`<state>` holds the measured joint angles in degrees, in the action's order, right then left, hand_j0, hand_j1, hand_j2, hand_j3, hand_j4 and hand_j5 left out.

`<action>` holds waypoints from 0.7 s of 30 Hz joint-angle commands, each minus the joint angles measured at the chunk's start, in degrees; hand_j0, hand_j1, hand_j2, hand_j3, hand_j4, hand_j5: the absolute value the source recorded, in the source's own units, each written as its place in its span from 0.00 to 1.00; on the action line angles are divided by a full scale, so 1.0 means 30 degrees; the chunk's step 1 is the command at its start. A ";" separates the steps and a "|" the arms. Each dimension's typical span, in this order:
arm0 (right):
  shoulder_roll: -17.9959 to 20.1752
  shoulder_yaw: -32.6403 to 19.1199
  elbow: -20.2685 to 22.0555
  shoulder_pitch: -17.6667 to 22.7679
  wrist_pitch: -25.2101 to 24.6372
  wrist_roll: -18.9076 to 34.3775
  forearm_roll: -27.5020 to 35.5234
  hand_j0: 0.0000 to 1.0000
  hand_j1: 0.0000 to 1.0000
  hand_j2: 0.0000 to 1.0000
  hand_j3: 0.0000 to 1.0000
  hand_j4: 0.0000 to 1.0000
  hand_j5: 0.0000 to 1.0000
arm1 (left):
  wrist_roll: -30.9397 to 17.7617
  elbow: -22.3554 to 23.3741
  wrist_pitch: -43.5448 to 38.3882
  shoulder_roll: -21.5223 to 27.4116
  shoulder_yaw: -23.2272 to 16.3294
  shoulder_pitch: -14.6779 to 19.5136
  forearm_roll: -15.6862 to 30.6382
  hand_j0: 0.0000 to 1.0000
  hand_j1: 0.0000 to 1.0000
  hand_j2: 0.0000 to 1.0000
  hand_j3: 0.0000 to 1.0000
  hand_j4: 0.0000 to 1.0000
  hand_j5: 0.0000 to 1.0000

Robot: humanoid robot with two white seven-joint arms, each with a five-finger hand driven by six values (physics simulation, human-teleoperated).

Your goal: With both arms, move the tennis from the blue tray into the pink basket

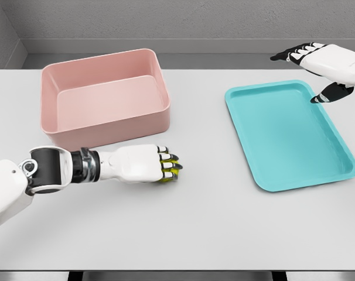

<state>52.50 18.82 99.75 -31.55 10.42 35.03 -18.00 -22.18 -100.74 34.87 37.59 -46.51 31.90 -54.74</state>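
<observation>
The left hand (147, 163) lay low over the grey table (207, 222), just in front of the pink basket (104, 96), with its fingers curled tight around the tennis ball (170, 171) — only yellow-green slivers of it showed between the dark finger joints. The basket stood at the far left of the table, open side up, its near wall just beyond the hand's wrist. Well apart to the right lay the blue tray (292, 134), flat on the table with its long side running near to far. The right hand (318, 67) hovered at the tray's far right corner — fingers spread and holding nothing, thumb pointing down toward the rim. Nothing stood between the closed hand and the basket.
</observation>
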 commanded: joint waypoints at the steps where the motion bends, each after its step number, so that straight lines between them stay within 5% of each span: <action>1: 0.0019 -0.0005 0.0002 0.0000 -0.0016 -0.0009 0.0023 1.00 1.00 1.00 1.00 1.00 1.00 | -0.0515 0.0005 0.0042 0.0008 -0.0141 0.0000 -0.0093 0.58 0.58 0.58 0.58 0.58 0.58; 4: 0.0019 -0.0005 0.0002 0.0000 -0.0016 -0.0009 0.0023 1.00 1.00 1.00 1.00 1.00 1.00 | -0.0574 0.0005 0.0042 0.0038 -0.0288 0.0000 -0.0122 0.55 0.55 0.55 0.55 0.55 0.55; 10: 0.0019 -0.0005 0.0002 0.0000 -0.0016 -0.0009 0.0023 1.00 1.00 1.00 1.00 1.00 1.00 | -0.0574 0.0034 0.0042 0.0008 -0.0258 0.0000 0.0053 0.31 0.31 0.31 0.31 0.31 0.31; 21: 0.0019 -0.0005 -0.0027 0.0000 -0.0016 -0.0009 0.0052 1.00 1.00 1.00 1.00 1.00 1.00 | -0.0574 0.0239 0.0042 -0.0343 -0.0258 -0.0029 -0.0269 0.25 0.25 0.25 0.25 0.25 0.25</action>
<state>52.50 18.83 99.72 -31.55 10.42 35.03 -17.98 -23.21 -100.24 34.74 36.61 -47.24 31.82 -55.06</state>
